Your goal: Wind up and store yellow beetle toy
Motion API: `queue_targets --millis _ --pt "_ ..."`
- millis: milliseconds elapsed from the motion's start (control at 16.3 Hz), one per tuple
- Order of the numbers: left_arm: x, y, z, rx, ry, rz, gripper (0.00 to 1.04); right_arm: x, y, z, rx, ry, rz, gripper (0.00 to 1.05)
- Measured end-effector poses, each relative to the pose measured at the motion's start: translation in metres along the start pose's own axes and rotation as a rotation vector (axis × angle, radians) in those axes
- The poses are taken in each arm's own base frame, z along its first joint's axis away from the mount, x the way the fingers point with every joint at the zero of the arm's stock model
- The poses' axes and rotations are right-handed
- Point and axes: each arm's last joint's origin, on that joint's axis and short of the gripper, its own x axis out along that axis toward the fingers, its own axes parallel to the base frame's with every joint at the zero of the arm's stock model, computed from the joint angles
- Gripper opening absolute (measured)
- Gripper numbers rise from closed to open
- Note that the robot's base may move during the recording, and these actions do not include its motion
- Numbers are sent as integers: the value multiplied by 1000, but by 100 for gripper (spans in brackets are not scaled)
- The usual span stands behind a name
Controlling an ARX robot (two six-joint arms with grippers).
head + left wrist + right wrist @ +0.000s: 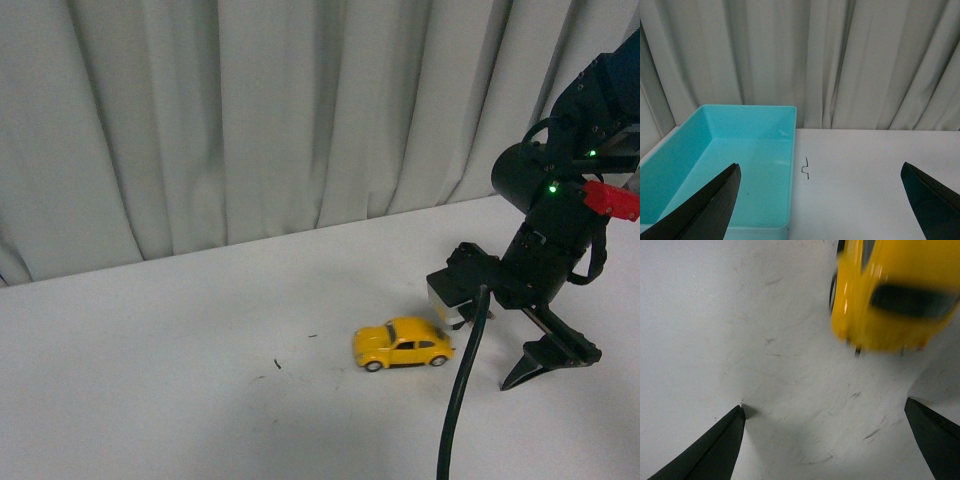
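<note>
The yellow beetle toy (402,343) stands on its wheels on the white table, right of centre. My right gripper (495,372) is open and empty, low at the table just to the toy's right. In the right wrist view the toy (890,295) lies blurred just beyond the open gripper (824,407), outside the jaws. One black fingertip (737,415) touches the table. My left gripper (820,167) is open and empty, above the table beside a teal bin. It is out of sight in the front view.
An empty teal plastic bin (747,106) sits on the table under one left finger. A small bent wire bit (806,167) lies beside it. White curtains (300,110) hang behind the table. A black cable (455,410) hangs off the right arm.
</note>
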Motion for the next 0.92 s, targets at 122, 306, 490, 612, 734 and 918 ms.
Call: queue_targets --millis 122,306,490,612,734,918 --pt "0 0 0 0 0 0 98 0 0 0 -2 1 -6 98" --pt "0 0 0 0 0 0 98 1 0 0 -3 1 -10 98" --pt "0 0 0 0 0 0 98 1 1 0 -4 -1 -17 98" --pt "0 0 0 0 0 0 98 1 1 0 -6 -3 -21 98" --pt "0 0 0 0 0 0 98 -1 2 1 -10 -12 -38 98" --pt "0 0 0 0 0 0 98 -14 -2 8 -30 -51 -88 98"
